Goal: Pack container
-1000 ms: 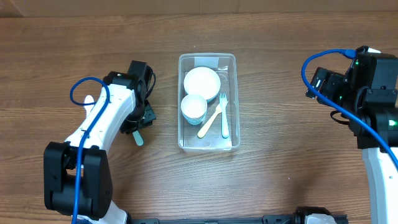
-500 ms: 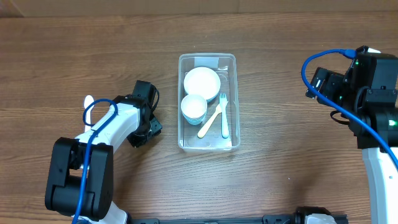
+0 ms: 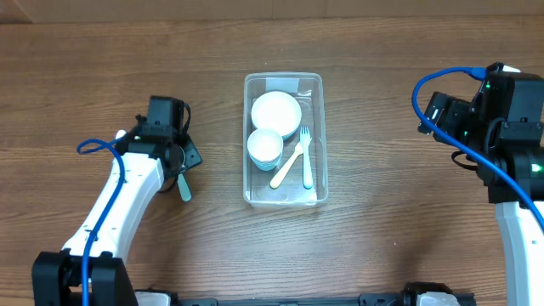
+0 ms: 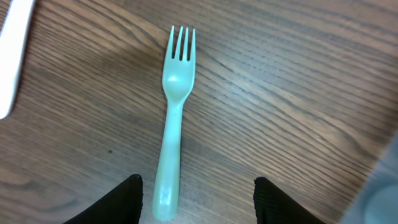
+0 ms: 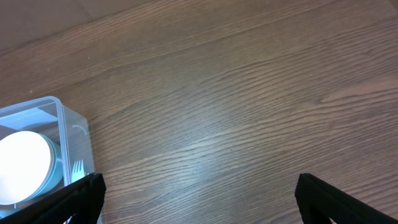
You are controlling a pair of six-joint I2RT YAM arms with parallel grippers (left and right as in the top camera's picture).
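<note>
The clear plastic container (image 3: 316, 85) stands at the table's middle. It holds a white bowl (image 3: 276, 110), a stacked cup (image 3: 265, 146), a cream spoon (image 3: 286, 167) and a teal fork (image 3: 306, 157). A second teal fork (image 4: 173, 118) lies on the wood left of the container; it shows in the overhead view (image 3: 184, 188) too. My left gripper (image 4: 198, 202) is open above this fork's handle end, not touching it. My right gripper (image 5: 198, 198) is open and empty over bare wood at the right; the container's corner (image 5: 65, 121) shows at that view's left edge.
A white utensil (image 4: 13, 59) lies at the left edge of the left wrist view; it also shows in the overhead view (image 3: 121, 134) beside the left arm. The wooden table's far edge runs along the top.
The left arm shifted slightly toward the table's far edge and turned, and the teal fork now lies uncovered below its gripper. The right arm has not moved.
</note>
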